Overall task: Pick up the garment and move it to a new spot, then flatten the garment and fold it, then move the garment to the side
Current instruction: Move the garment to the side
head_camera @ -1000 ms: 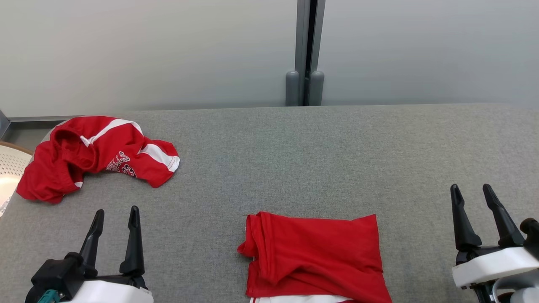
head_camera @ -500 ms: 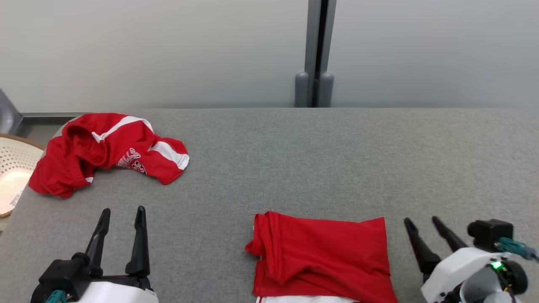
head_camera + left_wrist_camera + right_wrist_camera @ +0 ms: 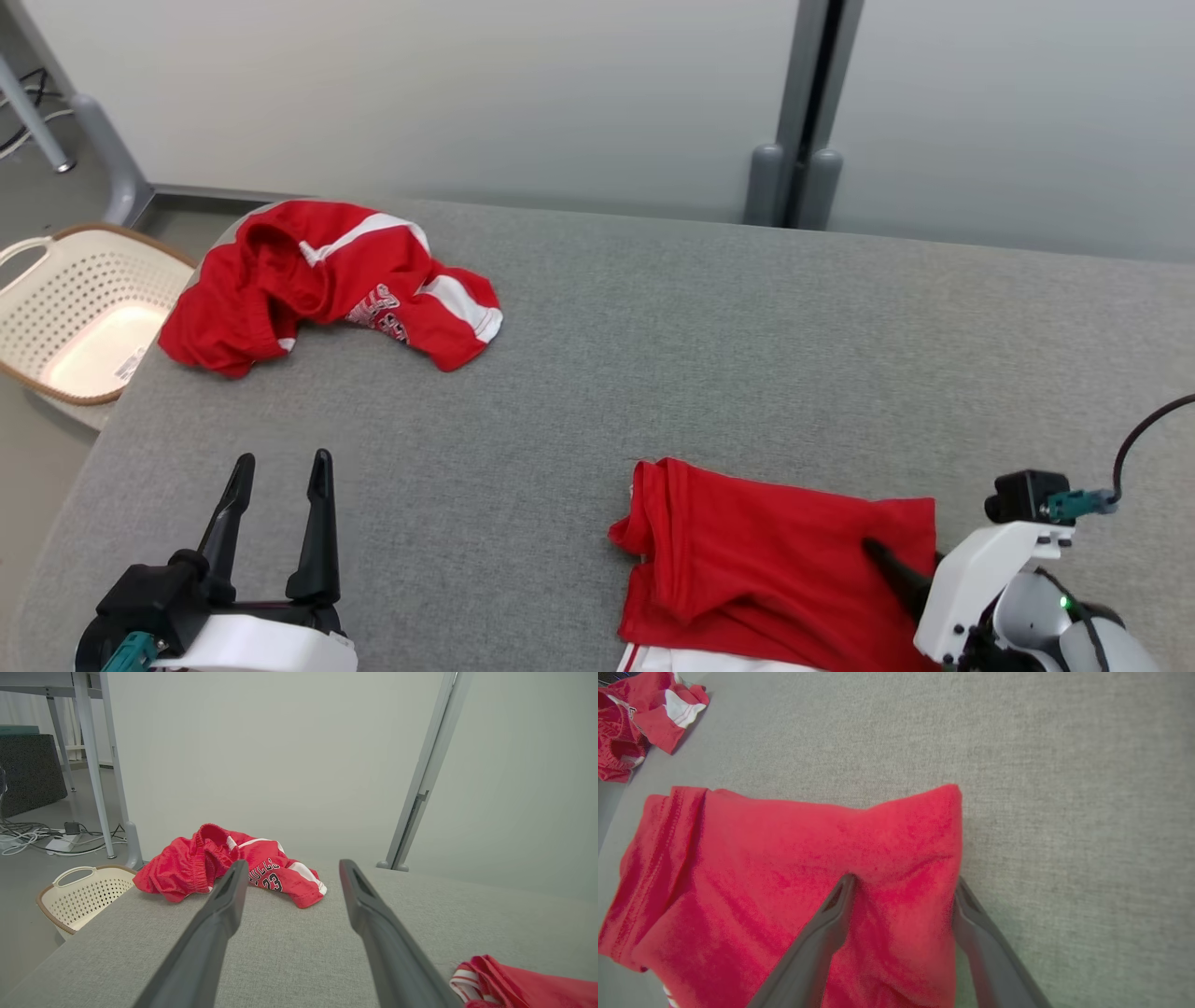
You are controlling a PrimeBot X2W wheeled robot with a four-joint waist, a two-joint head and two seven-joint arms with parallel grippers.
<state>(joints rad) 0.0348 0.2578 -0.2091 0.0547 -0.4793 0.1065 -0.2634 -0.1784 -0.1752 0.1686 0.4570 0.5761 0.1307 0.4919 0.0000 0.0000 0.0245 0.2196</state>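
We're seeing right gripper [image 3: 903, 882] spread wide, straddling right edge of folded red garment [image 3: 766, 551] lying at table's [image 3: 653, 327] near edge; left gripper [image 3: 283, 457] hovering open, empty. Reading "BULLS 23" on crumpled shorts [image 3: 187, 870] far left.

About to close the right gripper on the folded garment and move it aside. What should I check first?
1. The right gripper straddles the right edge of the garment: ok.
2. Jaws apart, fabric between them: ok.
3. All folded layers caught: cannot tell.
4. The left gripper open, off the garment: ok.
5. Bare table beside the garment for the move: ok.
6. The shorts far off, at the table's left corner: ok.
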